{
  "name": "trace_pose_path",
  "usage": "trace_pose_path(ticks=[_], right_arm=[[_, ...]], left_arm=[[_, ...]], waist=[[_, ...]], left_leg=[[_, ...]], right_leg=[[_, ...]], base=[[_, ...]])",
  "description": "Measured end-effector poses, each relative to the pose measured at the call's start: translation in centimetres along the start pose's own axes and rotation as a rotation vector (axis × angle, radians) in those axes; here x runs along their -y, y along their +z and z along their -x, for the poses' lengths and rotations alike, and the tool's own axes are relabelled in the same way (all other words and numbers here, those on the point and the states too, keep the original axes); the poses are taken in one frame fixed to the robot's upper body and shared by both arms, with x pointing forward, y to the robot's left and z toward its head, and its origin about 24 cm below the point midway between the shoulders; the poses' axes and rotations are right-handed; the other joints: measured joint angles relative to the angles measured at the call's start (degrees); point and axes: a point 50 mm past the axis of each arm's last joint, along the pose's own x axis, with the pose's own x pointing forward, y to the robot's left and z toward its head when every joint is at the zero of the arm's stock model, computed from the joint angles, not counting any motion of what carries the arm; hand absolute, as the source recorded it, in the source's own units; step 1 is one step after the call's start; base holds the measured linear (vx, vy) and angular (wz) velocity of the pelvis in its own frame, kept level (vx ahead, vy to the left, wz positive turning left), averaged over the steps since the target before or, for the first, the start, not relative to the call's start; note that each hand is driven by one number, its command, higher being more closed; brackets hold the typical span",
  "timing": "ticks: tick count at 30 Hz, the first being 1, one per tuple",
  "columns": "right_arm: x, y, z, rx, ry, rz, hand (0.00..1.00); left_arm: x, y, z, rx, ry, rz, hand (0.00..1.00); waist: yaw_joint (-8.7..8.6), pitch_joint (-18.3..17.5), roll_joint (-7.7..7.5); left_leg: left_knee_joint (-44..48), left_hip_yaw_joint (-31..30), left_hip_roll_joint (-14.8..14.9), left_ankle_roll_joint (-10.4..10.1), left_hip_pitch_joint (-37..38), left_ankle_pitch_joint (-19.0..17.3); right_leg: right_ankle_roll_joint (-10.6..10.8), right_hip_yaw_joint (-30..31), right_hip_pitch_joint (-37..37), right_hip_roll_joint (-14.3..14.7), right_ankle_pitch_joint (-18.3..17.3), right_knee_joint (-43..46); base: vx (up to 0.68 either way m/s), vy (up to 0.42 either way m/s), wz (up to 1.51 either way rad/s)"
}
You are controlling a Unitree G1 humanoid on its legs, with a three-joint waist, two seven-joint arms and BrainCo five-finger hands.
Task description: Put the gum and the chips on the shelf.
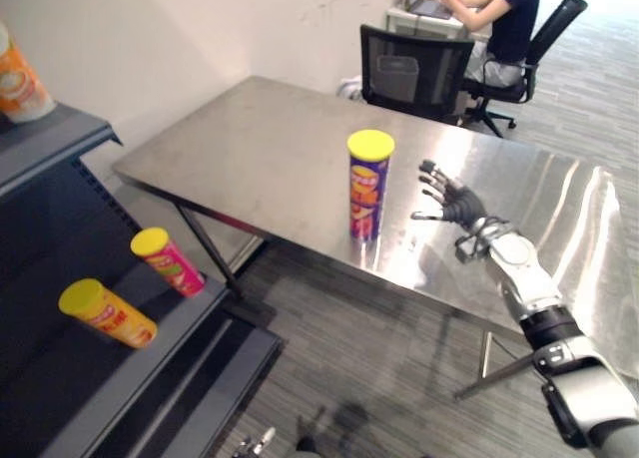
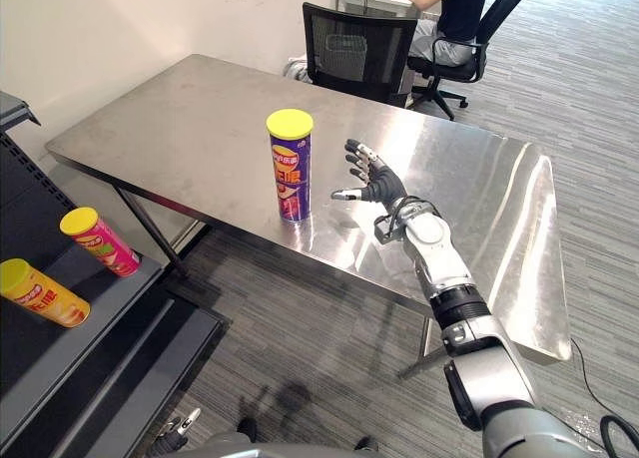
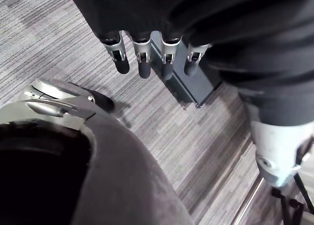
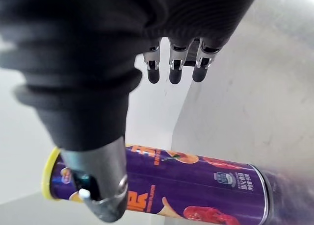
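A purple chips can with a yellow lid stands upright near the front edge of the steel table. My right hand hovers just to the can's right, open, fingers spread and thumb pointing at the can, a small gap between them. The right wrist view has the purple chips can close past the thumb. My left hand hangs low over the carpet with straight fingers, holding nothing. On the dark shelf at the left stand a yellow can and a pink can.
An orange can stands on the upper shelf board at far left. A black office chair is pushed against the table's far side; a person sits on another chair at a desk behind it. Grey carpet lies between table and shelf.
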Motion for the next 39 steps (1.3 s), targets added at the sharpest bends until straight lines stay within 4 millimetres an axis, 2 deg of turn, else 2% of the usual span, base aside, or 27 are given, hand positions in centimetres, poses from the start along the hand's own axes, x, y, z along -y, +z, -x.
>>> trace_pose_path(ticks=[14,21,24,39], right_arm=[[-0.9,0.1,-1.1,-0.012,0.031,0.0,0.0],[-1.4,0.6,-1.6,0.005,0.044,-0.006,0.0],[-1.4,0.8,-1.8,0.011,0.048,-0.003,0.0],[-1.2,0.8,-2.2,0.0,0.042,-0.005,0.0]], left_arm=[[0.3,0.4,0.0,0.017,-0.013,-0.01,0.0],[0.3,0.5,0.0,0.025,-0.016,-0.009,0.0],[0.4,0.6,0.0,0.025,-0.017,-0.009,0.0],[0.5,0.6,0.0,0.031,-0.022,-0.015,0.0]], waist=[[0.53,1.27,0.22],[1.38,1.95,0.18],[1.94,1.98,0.18],[2.53,2.51,0.26]], left_leg=[[-0.85,-1.18,-0.7,0.33,-0.07,0.76],[-0.85,-1.39,-0.77,0.34,-0.1,0.89],[-0.85,-1.69,-0.84,0.38,-0.13,0.92],[-0.91,-2.85,-1.15,0.51,-0.25,1.19]], right_leg=[[0.15,-1.08,0.32,-0.59,0.1,-0.09],[0.19,-1.29,0.41,-0.67,0.13,-0.05],[0.19,-1.67,0.62,-0.72,0.12,-0.07],[0.2,-2.68,1.19,-0.92,0.11,-0.09]], base=[[0.0,0.003,0.03],[0.0,0.002,0.01],[0.0,0.002,0.04],[0.0,0.003,0.03]])
